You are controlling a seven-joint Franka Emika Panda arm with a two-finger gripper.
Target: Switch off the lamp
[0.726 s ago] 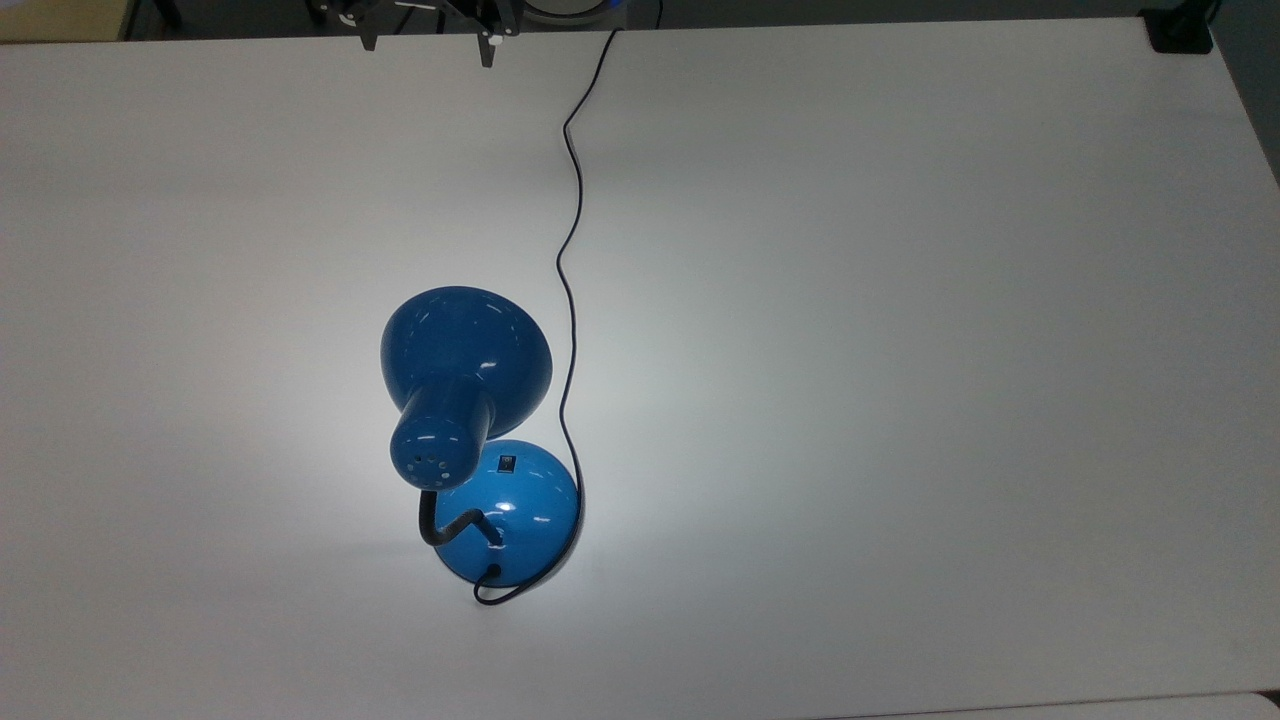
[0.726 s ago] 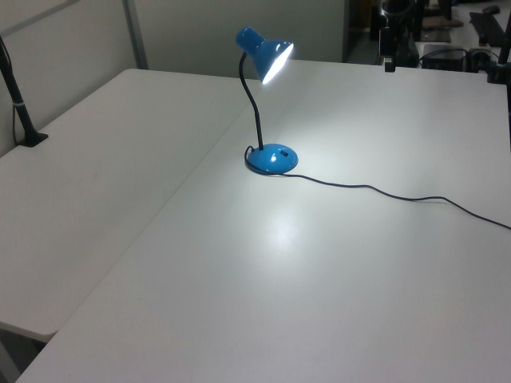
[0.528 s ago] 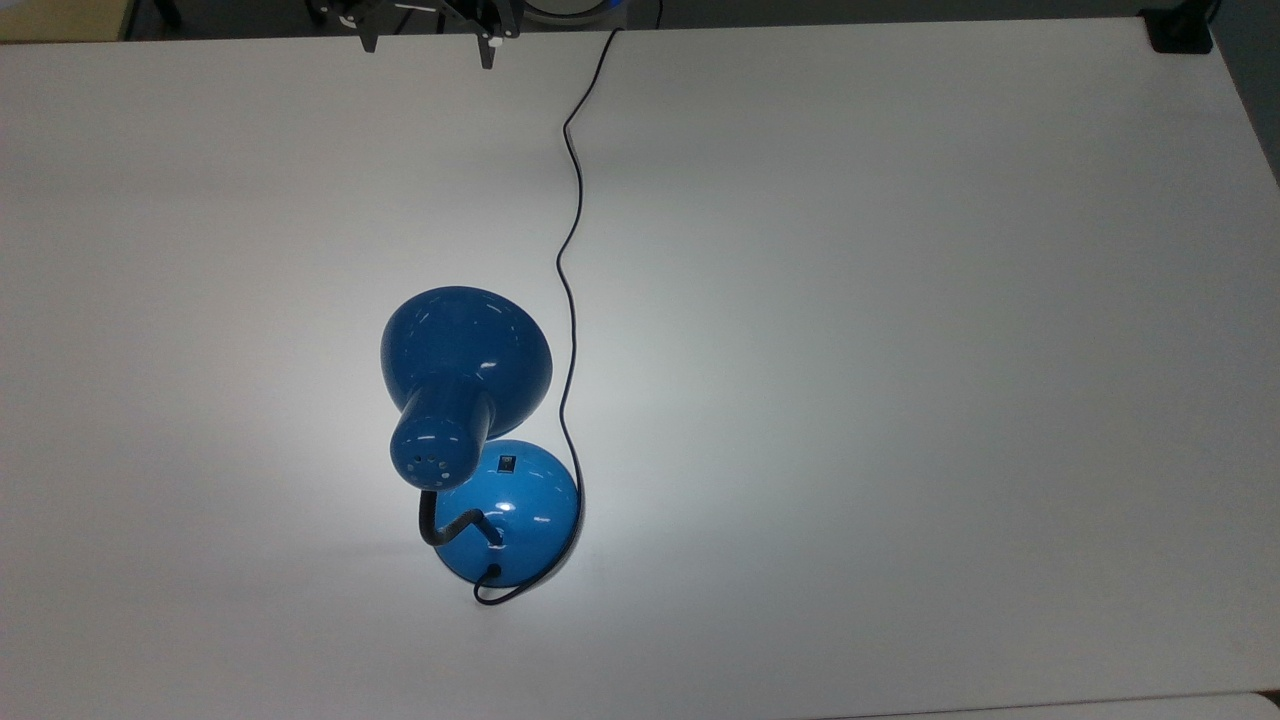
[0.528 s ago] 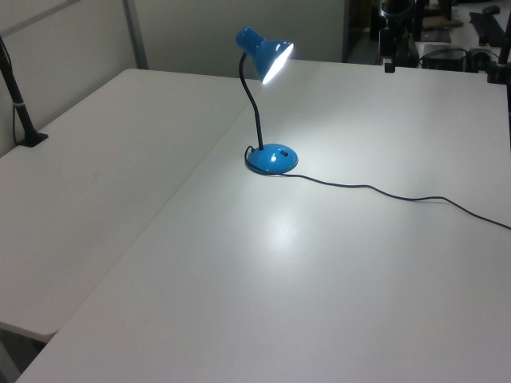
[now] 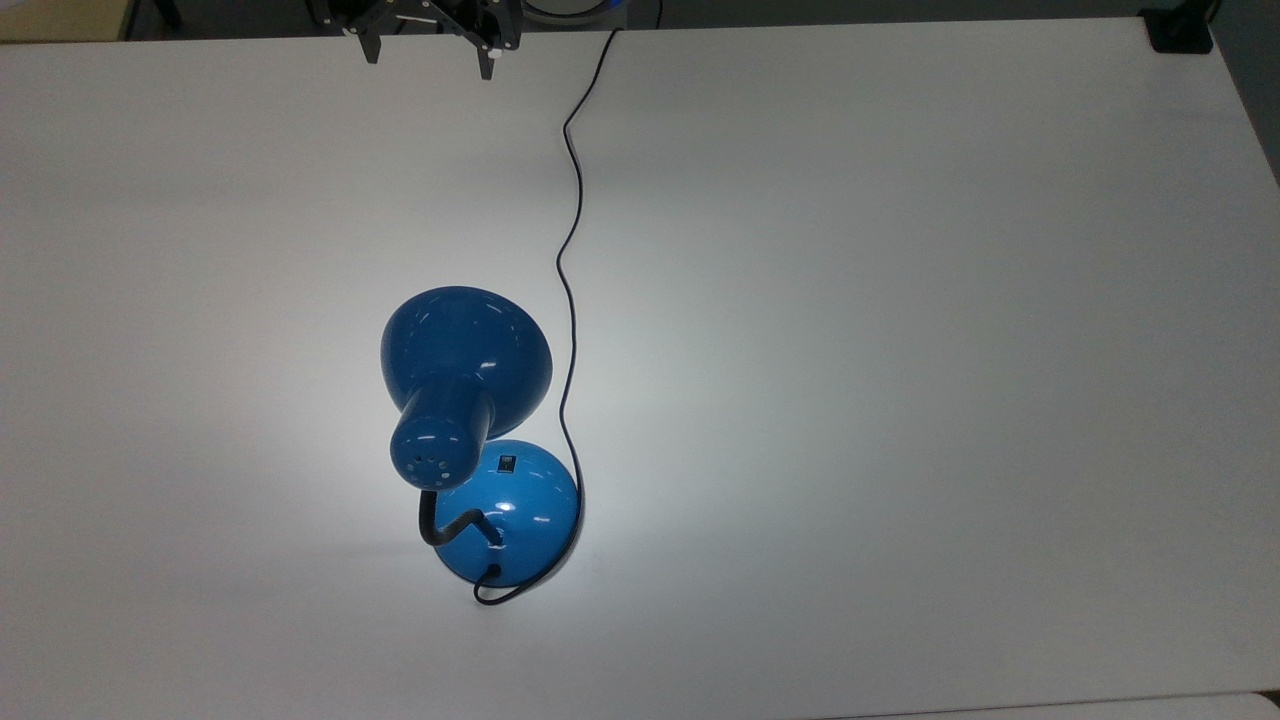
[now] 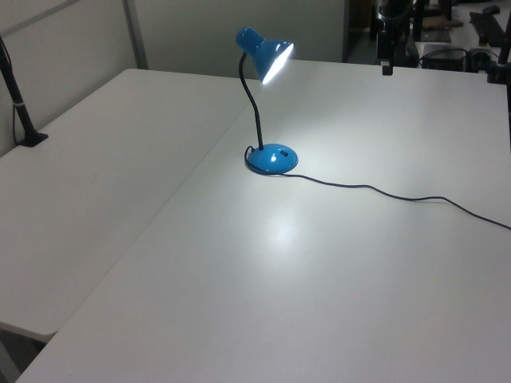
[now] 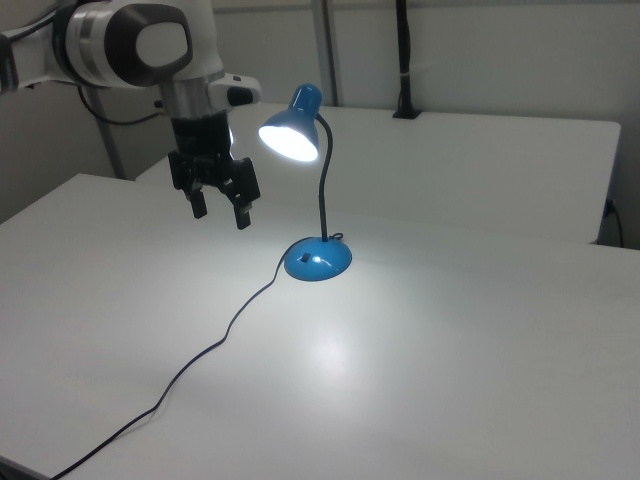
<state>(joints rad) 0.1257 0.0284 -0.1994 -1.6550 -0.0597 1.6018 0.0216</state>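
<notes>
Lamp: I see the blue lamp (image 5: 470,420) standing on the white bench (image 5: 900,350), lit, its shade (image 7: 290,136) glowing and a bright patch on the bench below it.
Base: the round base (image 6: 271,159) sits flat, its small black switch (image 5: 507,463) on the dome, on the side toward the top view's upper edge.
Neck: the black gooseneck (image 7: 324,190) rises from the base and bends over to the shade.
Cord: the thin black cord (image 5: 570,250) leaves the base and runs up the top view to the bench's far edge.
Pincer: my pincer (image 7: 222,208) hangs above the bench with its fingers (image 7: 243,212) spread wide, holding nothing, pointing down.
Gap: it is well apart from the lamp, at the right view's left of the shade and near the top view's upper edge (image 5: 428,55).
</notes>
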